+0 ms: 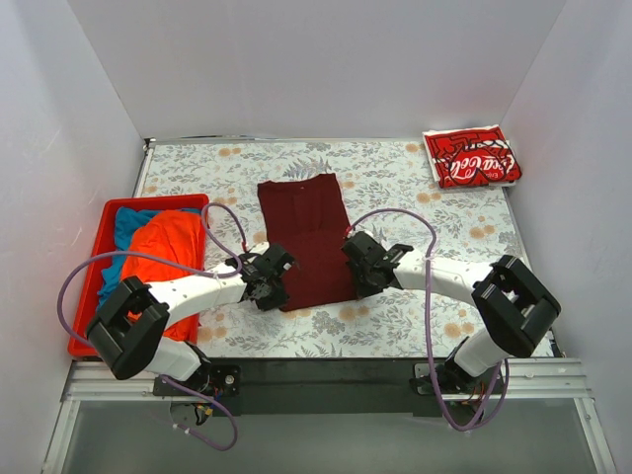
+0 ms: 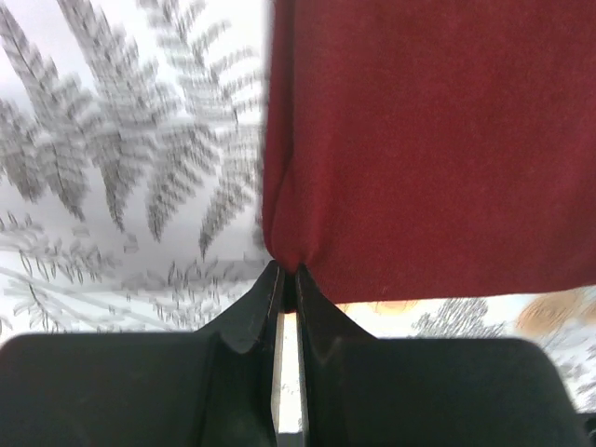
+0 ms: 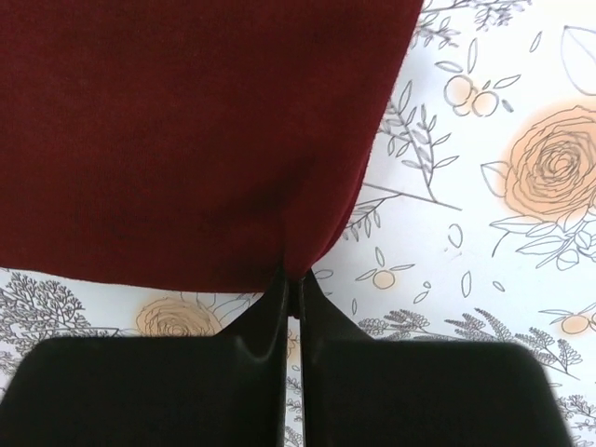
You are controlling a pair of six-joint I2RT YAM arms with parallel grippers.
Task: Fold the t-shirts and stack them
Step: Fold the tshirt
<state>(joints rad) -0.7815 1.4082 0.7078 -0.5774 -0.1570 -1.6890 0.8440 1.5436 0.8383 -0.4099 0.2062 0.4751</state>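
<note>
Clamping L gripper point(image 2: 284, 272) & R gripper point(image 3: 291, 279) shut on near corners of maroon t-shirt point(image 1: 308, 232), lying lengthwise ahead of both.

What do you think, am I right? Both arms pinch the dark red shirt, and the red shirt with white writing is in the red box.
The red cloth t-shirt with white Coca-Cola print is not in the red plastic bin; the top external view shows it folded at the far right corner of the table. Both arms' jaws do pinch the dark maroon t-shirt.
</note>
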